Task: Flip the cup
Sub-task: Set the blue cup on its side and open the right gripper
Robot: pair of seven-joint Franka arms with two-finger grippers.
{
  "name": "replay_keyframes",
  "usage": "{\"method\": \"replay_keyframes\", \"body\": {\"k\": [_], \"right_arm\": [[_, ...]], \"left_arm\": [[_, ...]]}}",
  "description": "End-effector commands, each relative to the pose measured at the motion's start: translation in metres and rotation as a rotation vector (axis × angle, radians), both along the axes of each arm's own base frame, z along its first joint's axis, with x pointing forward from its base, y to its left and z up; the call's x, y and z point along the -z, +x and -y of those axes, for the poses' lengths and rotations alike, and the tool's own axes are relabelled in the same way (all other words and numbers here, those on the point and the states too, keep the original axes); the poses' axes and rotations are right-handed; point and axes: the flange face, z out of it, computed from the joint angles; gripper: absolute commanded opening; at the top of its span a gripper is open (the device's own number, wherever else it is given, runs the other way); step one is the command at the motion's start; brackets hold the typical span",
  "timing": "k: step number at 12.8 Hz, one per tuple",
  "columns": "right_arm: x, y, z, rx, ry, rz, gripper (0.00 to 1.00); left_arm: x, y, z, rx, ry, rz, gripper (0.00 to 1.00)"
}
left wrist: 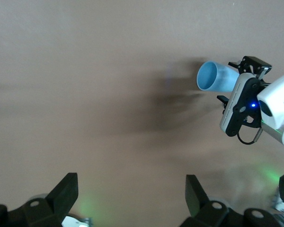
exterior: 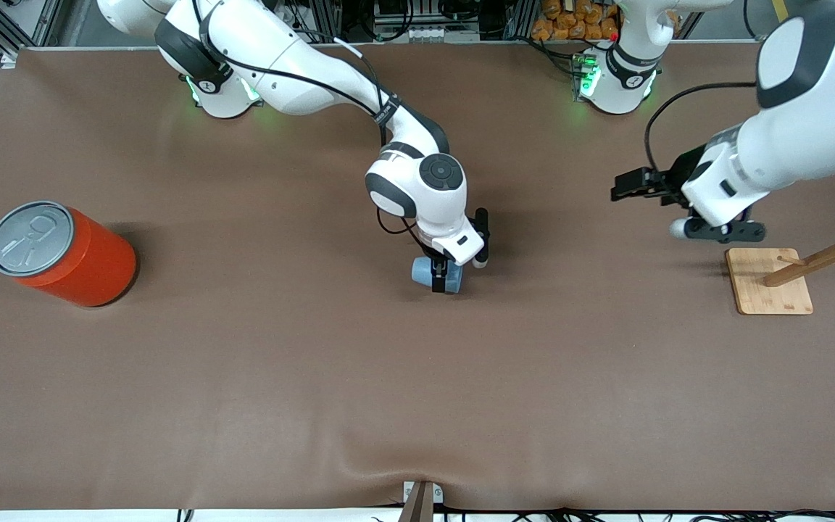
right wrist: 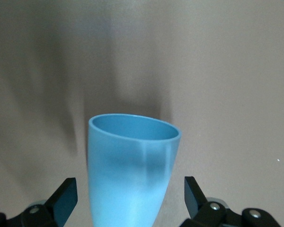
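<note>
The light-blue cup [exterior: 425, 271] lies on its side on the brown table [exterior: 258, 377] near the middle, its mouth toward the left arm's end. My right gripper [exterior: 447, 280] is down around it, open, with a gap between each finger and the cup wall [right wrist: 130, 184]. In the right wrist view the darker blue inside shows at the rim. The left wrist view catches the cup [left wrist: 213, 77] sticking out past the right hand. My left gripper [exterior: 624, 187] waits open and empty over the table beside the wooden rack; its fingers [left wrist: 67, 191] stand wide apart.
A big orange can [exterior: 62, 254] with a grey pull-tab lid stands at the right arm's end of the table. A wooden peg rack [exterior: 820, 257] on a square board [exterior: 765, 290] stands at the left arm's end, close under the left hand.
</note>
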Motion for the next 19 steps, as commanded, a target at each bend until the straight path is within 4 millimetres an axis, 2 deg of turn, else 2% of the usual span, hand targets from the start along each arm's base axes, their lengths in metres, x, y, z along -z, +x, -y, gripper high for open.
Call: {"method": "replay_keyframes", "body": {"k": [1,2,4,5,7,9,10,11,14,15,17,18,19], "right_arm": [[-0.04,-0.012,-0.007,0.006,-0.006,-0.006,1.0],[-0.05,-0.017,-0.008,0.003,-0.015,-0.02,1.0],[-0.091,-0.022,-0.004,0.02,-0.014,-0.035,1.0],[-0.11,-0.02,0.004,0.041,-0.026,-0.044,1.0],[-0.133,-0.004,0.03,0.092,-0.063,-0.06,1.0],[-0.178,0.02,0.067,0.192,-0.012,-0.089,1.0],[-0.2,0.041,0.098,0.254,0.014,-0.099,1.0],[-0.211,0.063,0.134,0.317,0.011,-0.111,1.0],[-0.213,0.125,0.234,0.483,0.015,-0.113,1.0],[-0.215,0.147,0.282,0.555,0.021,-0.115,1.0],[-0.225,0.174,0.361,0.681,0.077,-0.141,1.0],[-0.227,0.18,0.384,0.719,0.084,-0.141,1.0],[-0.251,0.178,0.393,0.737,0.091,-0.104,1.0]], "left_arm": [[0.049,-0.007,-0.003,-0.03,-0.043,-0.053,1.0],[0.062,-0.008,-0.005,-0.023,-0.044,-0.054,1.0],[0.098,-0.003,0.001,0.014,-0.051,-0.104,1.0],[0.112,-0.001,0.002,0.008,-0.061,-0.129,1.0],[0.129,0.001,0.008,-0.022,-0.17,-0.174,1.0],[0.149,0.004,0.014,-0.046,-0.243,-0.216,1.0],[0.161,0.005,0.016,-0.068,-0.275,-0.239,1.0],[0.169,0.007,0.019,-0.078,-0.307,-0.251,1.0],[0.216,0.013,0.026,-0.087,-0.443,-0.269,1.0],[0.232,0.014,0.03,-0.091,-0.504,-0.266,1.0],[0.26,0.014,0.039,-0.113,-0.589,-0.278,1.0],[0.274,0.013,0.045,-0.126,-0.626,-0.276,1.0],[0.287,0.011,0.056,-0.125,-0.677,-0.274,1.0]]}}
